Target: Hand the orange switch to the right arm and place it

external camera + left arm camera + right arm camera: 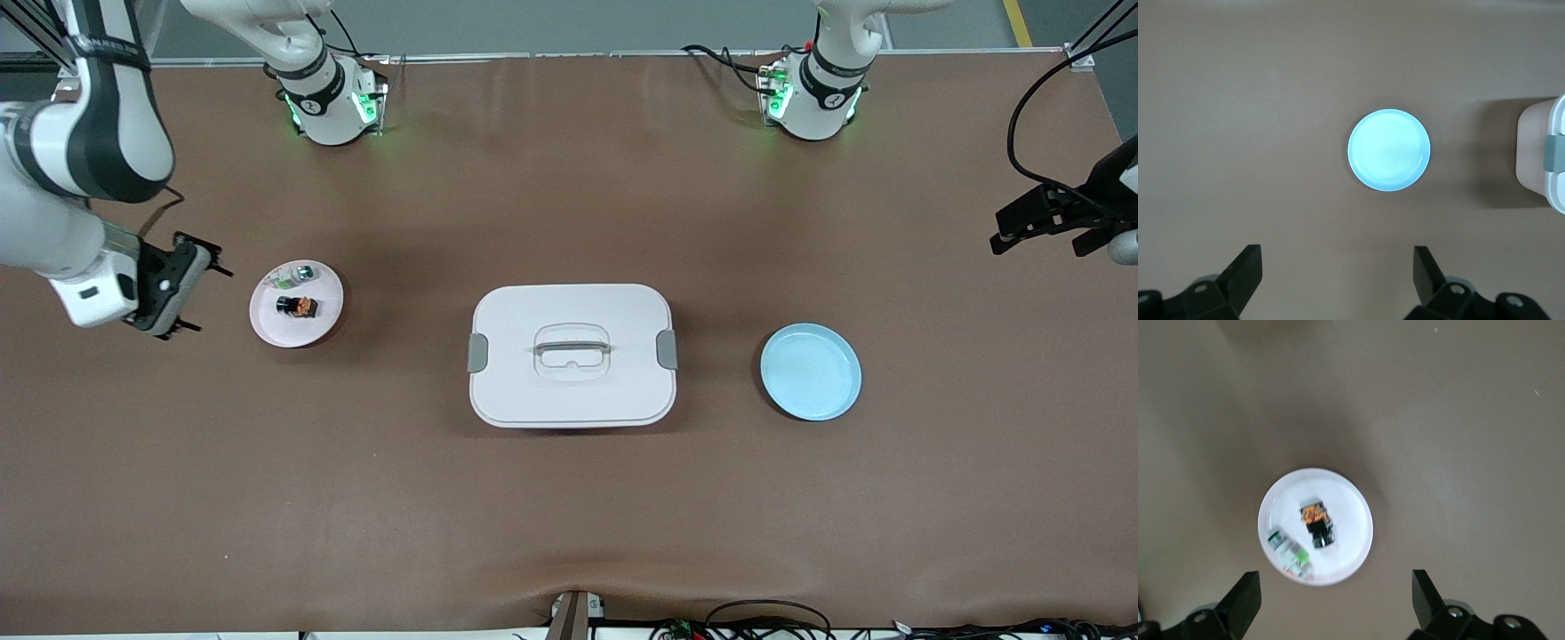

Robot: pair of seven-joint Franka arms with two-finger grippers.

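I see the tiny black-and-orange switch (300, 307) lying on the pale pink round plate (267, 324), beside a green-and-silver part (294, 276). It looks light, rigid; I'd pinch its black body. Right gripper (197, 286) hovers beside that plate, left gripper (1040, 227) far off, both jaws wide and empty

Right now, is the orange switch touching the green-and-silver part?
Apart. The right wrist view shows bare plate between the orange switch and the green-and-silver part.

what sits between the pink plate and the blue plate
In the front view, a white lidded box lies between the pink plate and the blue plate.
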